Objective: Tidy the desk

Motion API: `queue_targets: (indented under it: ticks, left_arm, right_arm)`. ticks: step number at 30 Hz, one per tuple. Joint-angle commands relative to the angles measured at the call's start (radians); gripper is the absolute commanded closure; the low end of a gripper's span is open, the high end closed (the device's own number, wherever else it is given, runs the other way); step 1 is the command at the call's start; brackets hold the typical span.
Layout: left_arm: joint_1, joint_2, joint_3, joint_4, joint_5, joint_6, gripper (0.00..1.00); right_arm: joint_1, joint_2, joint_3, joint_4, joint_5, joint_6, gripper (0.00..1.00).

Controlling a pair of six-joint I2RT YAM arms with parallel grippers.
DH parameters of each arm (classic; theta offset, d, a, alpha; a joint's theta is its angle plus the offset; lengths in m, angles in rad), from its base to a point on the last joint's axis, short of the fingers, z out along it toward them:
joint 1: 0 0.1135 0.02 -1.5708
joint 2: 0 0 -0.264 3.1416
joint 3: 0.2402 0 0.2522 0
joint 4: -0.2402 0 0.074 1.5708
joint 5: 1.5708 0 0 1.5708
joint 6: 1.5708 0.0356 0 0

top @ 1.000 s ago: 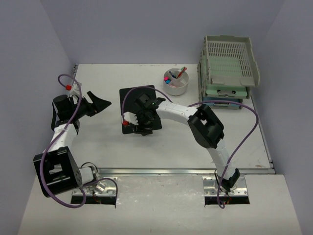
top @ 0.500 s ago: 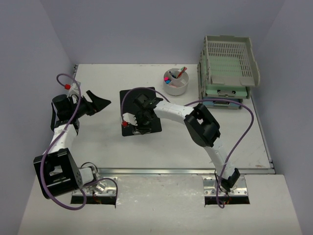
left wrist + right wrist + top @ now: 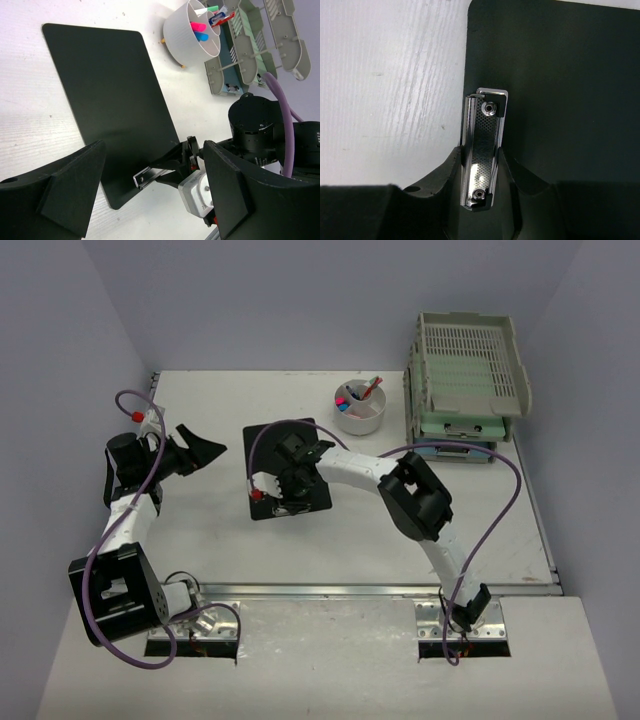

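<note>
A black clipboard (image 3: 318, 502) lies flat on the white desk (image 3: 200, 530), near its middle. My right gripper (image 3: 288, 490) is down on it, shut on the clipboard's metal clip (image 3: 482, 145); its two black fingers (image 3: 449, 170) press the clip's long sides. The left wrist view shows the same grip on the clip (image 3: 147, 176) at the clipboard's (image 3: 110, 90) near edge. My left gripper (image 3: 200, 452) is open and empty, held above the desk left of the clipboard, pointing at it.
A white round pen cup (image 3: 358, 410) with coloured markers stands behind the clipboard to the right. Stacked slotted paper trays (image 3: 465, 370) stand at the back right corner. Lilac walls enclose the desk. A metal rail (image 3: 330, 590) runs along the front edge.
</note>
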Motion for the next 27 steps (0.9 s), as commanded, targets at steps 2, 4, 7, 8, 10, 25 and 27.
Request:
queue_targets:
  ticks: [2,4,7,8,10,25,27]
  left_arm:
    - [0.014,-0.037,0.008,0.051,0.002,0.010,0.24]
    - [0.014,-0.045,0.008,0.043,-0.005,0.019,0.24]
    - [0.014,-0.060,0.004,0.027,-0.018,0.041,0.24]
    - [0.014,-0.067,0.002,0.024,-0.021,0.045,0.24]
    - [0.012,-0.083,-0.001,0.020,-0.031,0.054,0.24]
    - [0.016,-0.159,0.013,-0.076,-0.145,0.125,0.00]
    - [0.014,-0.166,0.013,-0.084,-0.154,0.134,0.00]
  right_arm:
    - [0.005,-0.093,-0.029,-0.064,0.040,-0.018,1.00]
    - [0.005,-0.128,-0.021,-0.085,0.045,-0.027,1.00]
    - [0.005,-0.178,-0.017,-0.108,0.057,-0.043,1.00]
    - [0.007,-0.192,-0.017,-0.112,0.059,-0.051,1.00]
    - [0.008,-0.223,-0.017,-0.126,0.065,-0.060,1.00]
    - [0.019,-0.400,0.009,-0.211,0.098,-0.108,1.00]
    - [0.019,-0.423,0.011,-0.219,0.114,-0.122,1.00]
